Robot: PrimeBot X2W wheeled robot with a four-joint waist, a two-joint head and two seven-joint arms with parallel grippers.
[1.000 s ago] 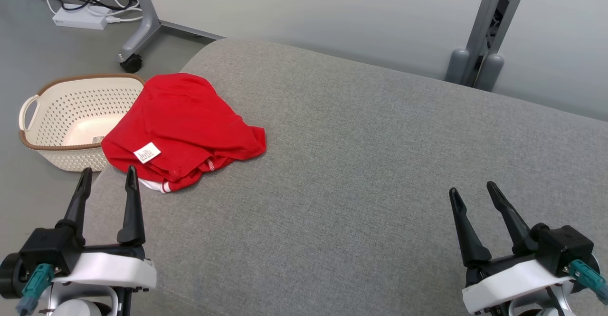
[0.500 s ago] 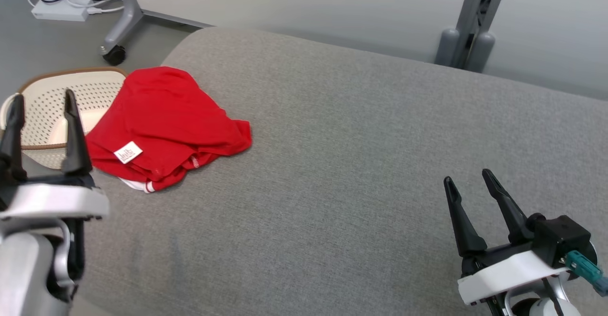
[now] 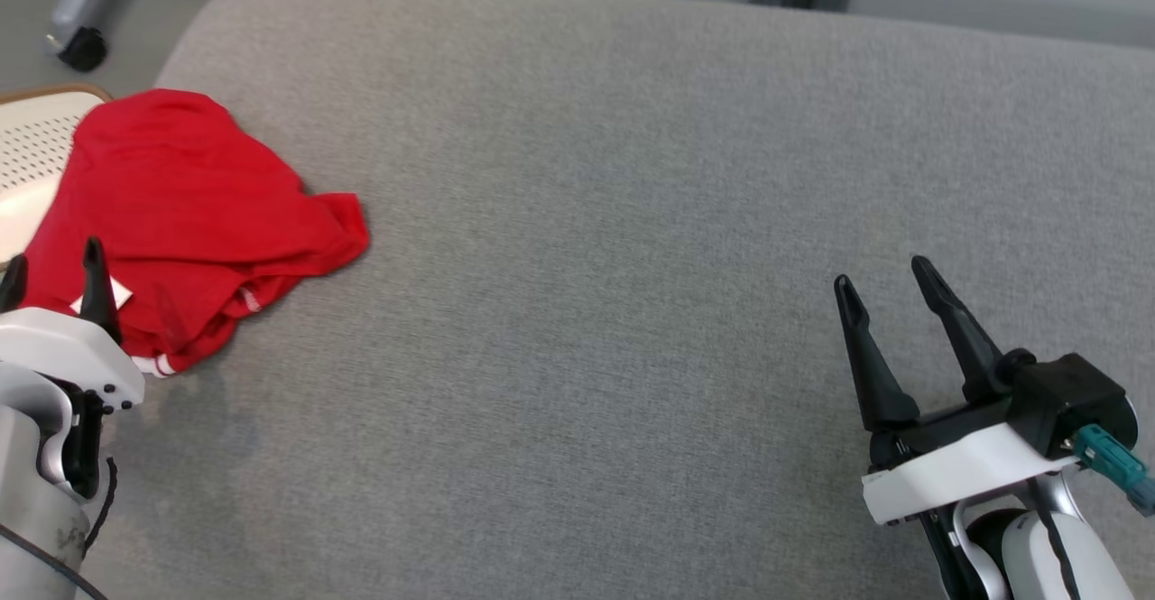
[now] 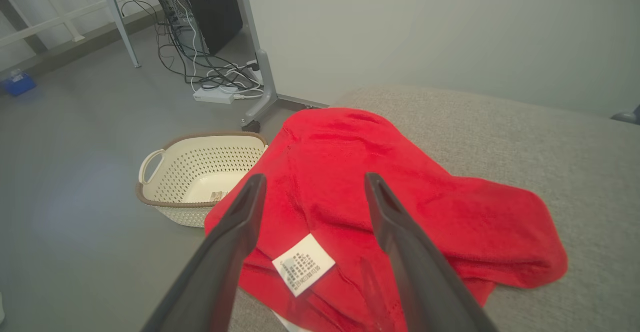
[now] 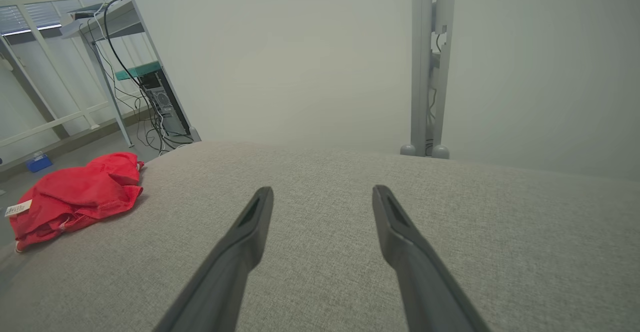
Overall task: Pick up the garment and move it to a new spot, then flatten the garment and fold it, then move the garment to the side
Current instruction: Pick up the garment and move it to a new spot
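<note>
A crumpled red garment (image 3: 194,212) with a white label lies at the left edge of the grey padded surface (image 3: 632,221), partly overhanging it. My left gripper (image 3: 50,266) hovers open just above the garment's near edge; in the left wrist view its two fingers straddle the garment (image 4: 380,182) and the label, apart from the cloth. My right gripper (image 3: 889,289) stands open over bare surface at the lower right, far from the garment (image 5: 75,194).
A cream perforated basket (image 4: 200,172) stands on the floor just left of the surface, under the garment's overhang. A wheeled stand leg with cables and a power strip (image 4: 215,95) lies beyond it. A grey post (image 5: 430,62) rises behind the surface.
The head camera has tilted down and turned right, shifting the whole scene left. My left gripper has moved down over the garment's near edge. The right gripper has stayed about where it was.
</note>
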